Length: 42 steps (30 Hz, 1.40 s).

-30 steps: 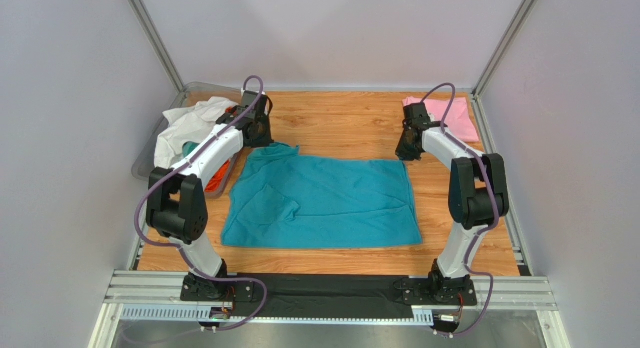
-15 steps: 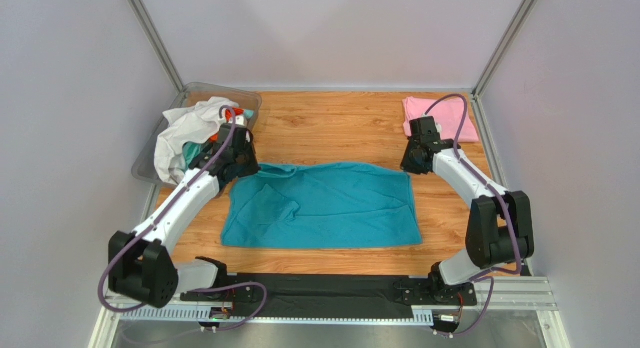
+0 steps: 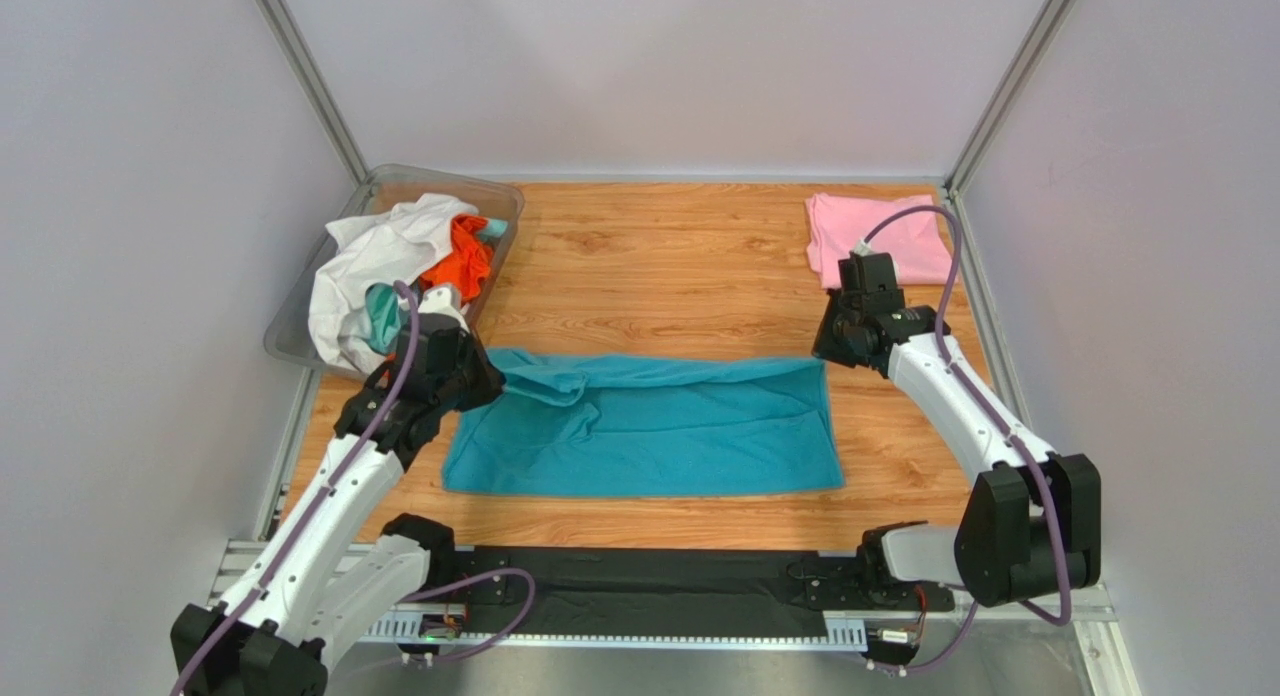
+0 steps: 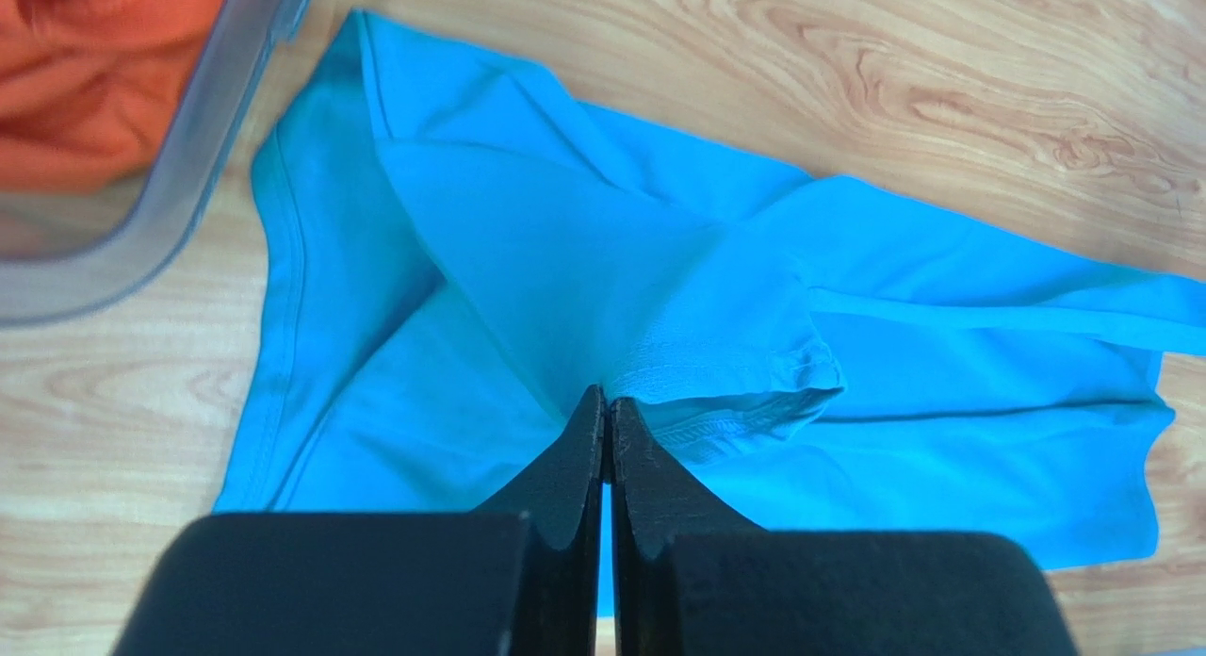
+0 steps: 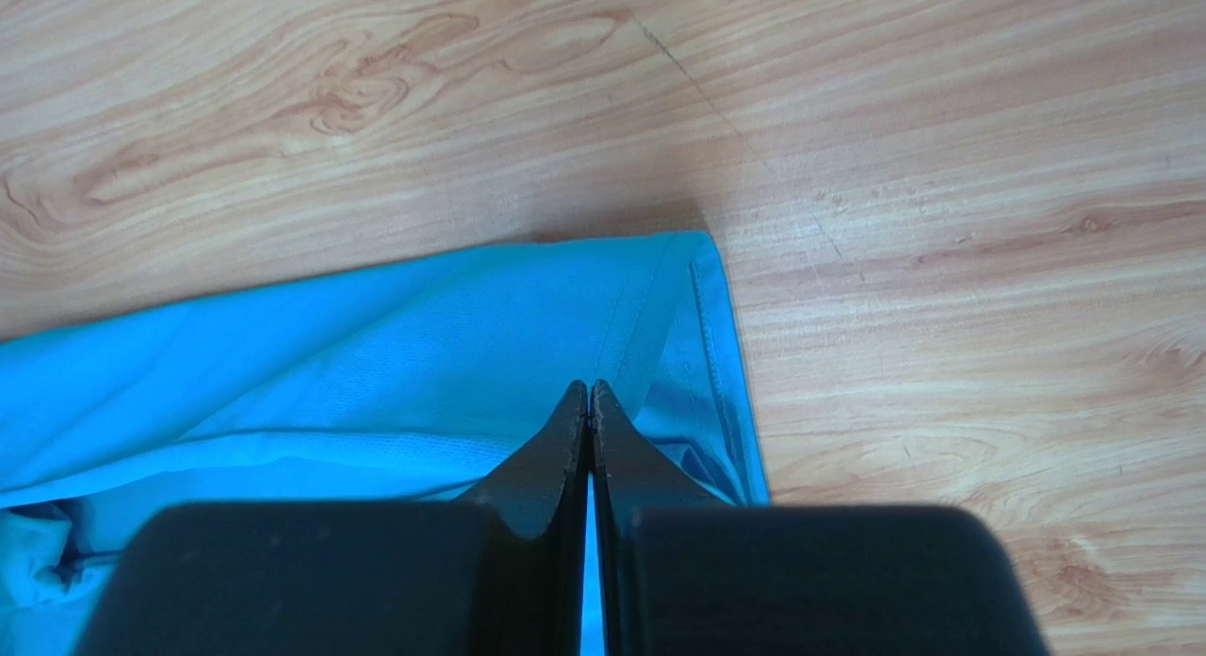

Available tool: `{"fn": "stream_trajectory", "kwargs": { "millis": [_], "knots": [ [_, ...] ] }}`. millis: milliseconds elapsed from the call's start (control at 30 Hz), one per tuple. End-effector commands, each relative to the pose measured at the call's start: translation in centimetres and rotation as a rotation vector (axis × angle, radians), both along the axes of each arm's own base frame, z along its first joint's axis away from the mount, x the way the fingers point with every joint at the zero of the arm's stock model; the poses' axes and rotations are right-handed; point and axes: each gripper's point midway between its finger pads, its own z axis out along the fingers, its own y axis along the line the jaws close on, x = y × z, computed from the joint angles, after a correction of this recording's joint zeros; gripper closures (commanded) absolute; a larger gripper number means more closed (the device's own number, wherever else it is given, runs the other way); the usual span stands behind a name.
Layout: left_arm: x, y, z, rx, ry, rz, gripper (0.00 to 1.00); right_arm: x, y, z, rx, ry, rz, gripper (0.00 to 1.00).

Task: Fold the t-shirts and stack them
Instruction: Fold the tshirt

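The teal-blue t-shirt (image 3: 661,426) lies across the middle of the wooden table, its far edge lifted and drawn toward the near side. My left gripper (image 3: 458,378) is shut on the shirt's far left part, by a sleeve hem (image 4: 736,366). My right gripper (image 3: 831,351) is shut on the shirt's far right corner (image 5: 665,317). A folded pale pink t-shirt (image 3: 879,239) lies at the far right corner. White (image 3: 383,254), orange (image 3: 466,254) and light aqua (image 3: 383,309) shirts sit in the bin.
A clear plastic bin (image 3: 293,329) stands at the far left, its wall close to my left gripper and visible in the left wrist view (image 4: 184,190). Metal frame posts rise at the back corners. Bare wood (image 3: 676,254) lies beyond the teal shirt.
Both grippers have pulled the teal shirt's far edge toward the near side, folding it over itself. Both arms have swung outward and toward the front.
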Motion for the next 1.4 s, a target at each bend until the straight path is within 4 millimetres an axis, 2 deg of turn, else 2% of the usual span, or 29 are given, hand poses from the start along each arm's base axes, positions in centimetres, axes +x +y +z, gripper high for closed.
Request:
{"fn": "stream_trajectory", "kwargs": {
  "millis": [0,200,400,600,667,733,767,833,867,900,933,967,1000,1067,1167,1300,1367],
  "knots": [
    [-1.4,0.1,-0.4,-0.054,0.017,0.037,1.0,-0.9,0.6,0.1,0.016,-0.002,0.043,1.0],
    [-3.4,0.5,-2.1,-0.076,0.062,0.066,1.0,-2.1,1.0,-1.1,0.034,0.026,0.065,1.0],
    [-6.0,1.8,-5.2,-0.069,0.163,0.159,1.0,-3.3,0.9,-2.7,0.035,0.058,0.068,1.0],
    [-8.3,2.0,-9.0,-0.098,0.281,0.222,0.99,-5.0,1.4,-4.9,0.076,0.105,0.078,1.0],
    [-9.0,2.1,-9.9,-0.098,0.318,0.233,0.93,-5.5,1.5,-5.7,0.081,0.119,0.078,0.99],
    [-9.4,2.1,-10.0,-0.099,0.334,0.234,0.81,-5.8,1.7,-6.3,0.094,0.13,0.073,0.95],
    [-9.7,2.1,-10.2,-0.098,0.346,0.239,0.66,-6.0,1.6,-6.7,0.094,0.141,0.072,0.89],
    [-9.8,2.2,-10.1,-0.103,0.344,0.243,0.56,-6.3,1.6,-6.9,0.098,0.151,0.067,0.86],
    [-9.9,1.9,-10.0,-0.117,0.34,0.237,0.49,-6.4,1.6,-7.0,0.099,0.156,0.063,0.76],
    [-9.9,1.8,-9.8,-0.128,0.335,0.235,0.35,-6.5,1.7,-6.8,0.105,0.157,0.065,0.71],
    [-9.7,1.6,-9.4,-0.145,0.325,0.231,0.27,-6.5,1.8,-6.6,0.106,0.157,0.069,0.65],
    [-9.6,1.3,-8.8,-0.161,0.307,0.221,0.19,-6.6,1.8,-6.4,0.109,0.156,0.066,0.48],
    [-9.4,1.2,-8.4,-0.169,0.294,0.217,0.03,-6.5,1.9,-5.6,0.112,0.145,0.072,0.36],
    [-9.0,1.0,-7.0,-0.183,0.25,0.2,0.0,-6.3,2.1,-4.1,0.126,0.107,0.086,0.0],
    [-8.0,0.9,-4.3,-0.189,0.187,0.178,0.0,-6.0,2.7,-1.4,0.156,0.05,0.117,0.0],
    [-6.9,0.4,-2.7,-0.188,0.145,0.142,0.0,-5.8,4.2,0.5,0.223,0.001,0.182,0.0],
    [-5.7,-0.6,-2.1,-0.205,0.139,0.097,0.0,-5.6,5.0,0.8,0.258,-0.011,0.212,0.0]
  ]
}}
